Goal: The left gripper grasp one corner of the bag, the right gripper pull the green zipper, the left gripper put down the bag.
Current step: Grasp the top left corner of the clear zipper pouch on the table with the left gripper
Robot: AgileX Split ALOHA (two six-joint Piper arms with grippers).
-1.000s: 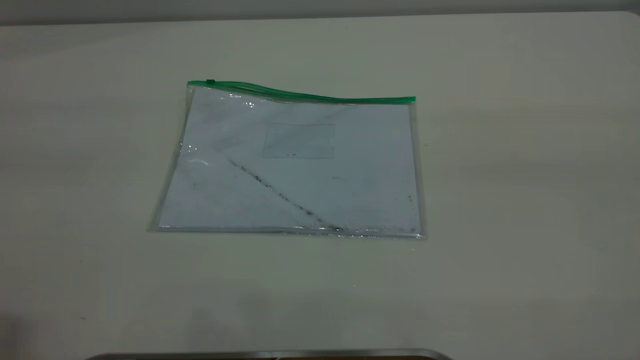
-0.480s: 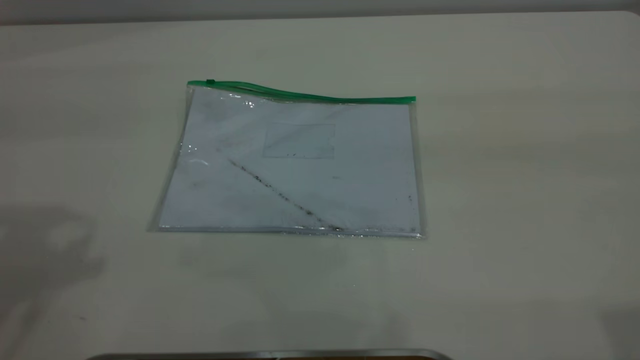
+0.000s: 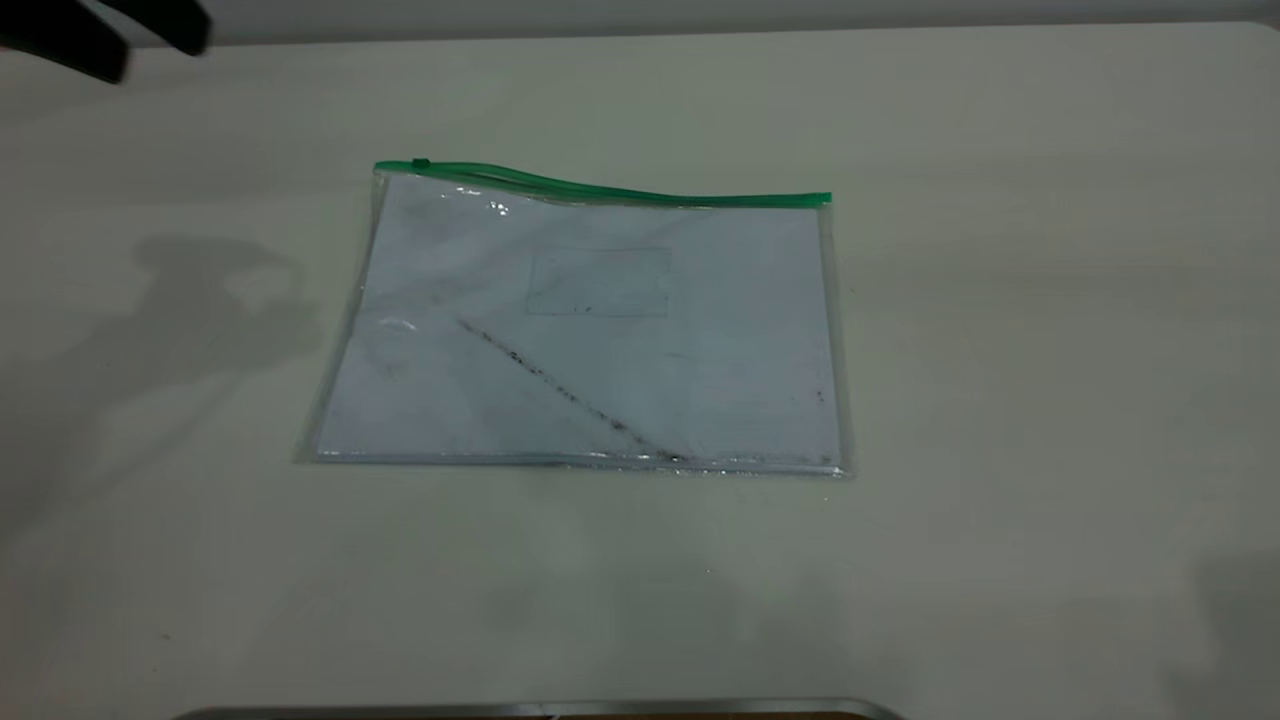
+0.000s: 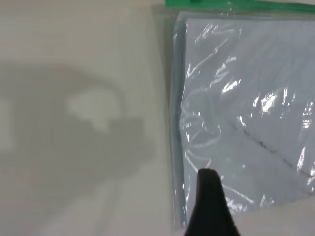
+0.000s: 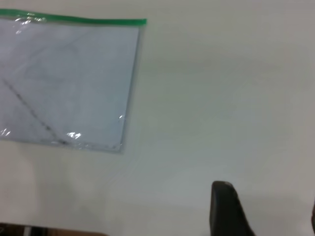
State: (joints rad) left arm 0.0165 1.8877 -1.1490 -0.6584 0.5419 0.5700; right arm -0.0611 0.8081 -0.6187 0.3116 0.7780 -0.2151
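Left gripper (image 3: 110, 40): up in the upper left corner of the exterior frame, 2 dark fingers (image 3: 165, 25) spread apart, grasping nothing, well clear of the bag.
Left wrist view: 1 black finger (image 4: 210, 206) pokes up at the bottom edge over the bag's side edge.
Right gripper (image 5: 266, 211): only 1 dark finger (image 5: 226, 209) shows at the lower right of its wrist view; it is part open.
Bag (image 3: 590, 330): lying flat on the worktop (image 3: 1000, 350), centre of the exterior frame, untouched.
Green zipper (image 3: 600, 187): along the bag's far edge, slider tab (image 3: 421, 163) at its left end.
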